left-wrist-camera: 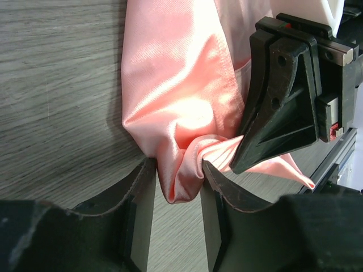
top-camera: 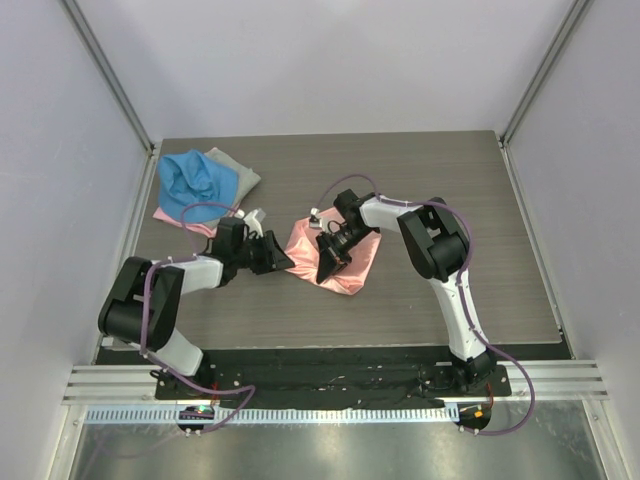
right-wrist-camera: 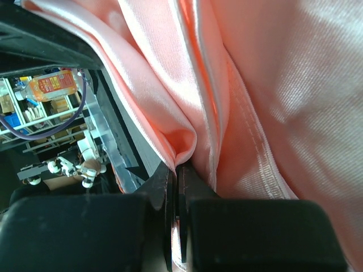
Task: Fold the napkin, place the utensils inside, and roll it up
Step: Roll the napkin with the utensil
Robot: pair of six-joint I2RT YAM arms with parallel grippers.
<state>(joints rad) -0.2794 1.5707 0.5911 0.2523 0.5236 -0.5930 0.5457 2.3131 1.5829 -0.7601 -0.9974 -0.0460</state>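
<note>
Two pincers are on the napkin (top-camera: 362,262), which lies rumpled near the middle of the worktop (top-camera: 450,180), between the arms. It is neither spread flat nor squared up.

At its near-left end a bunched corner sits between the jaws of the left pincer (left-wrist-camera: 173,187). Both fingers touch the satin and the cloth narrows where they meet it, so this reads as a grip still closing on the napkin. The right pincer (right-wrist-camera: 176,175) is clamped almost fully together, with a thin fold of the hemmed edge running into the slit between its jaws. It already holds the napkin, just beside the left one.

My judgement is that the folding step is in hand and only at its start. No clean crease shows, and no spoon is visible in any view, so placing and rolling lie well ahead.

The next move probably calls for the left pincer to close on the napkin and the right one to let go. That would leave the cloth in the left pincer before one edge is laid over the other. Satin is slippery and the right hold is on a thin layer, so a sharp tug could free it.

A blue cloth (top-camera: 195,182) and a grey cloth (top-camera: 240,170) lie in the far-left corner, well apart from the work.
</note>
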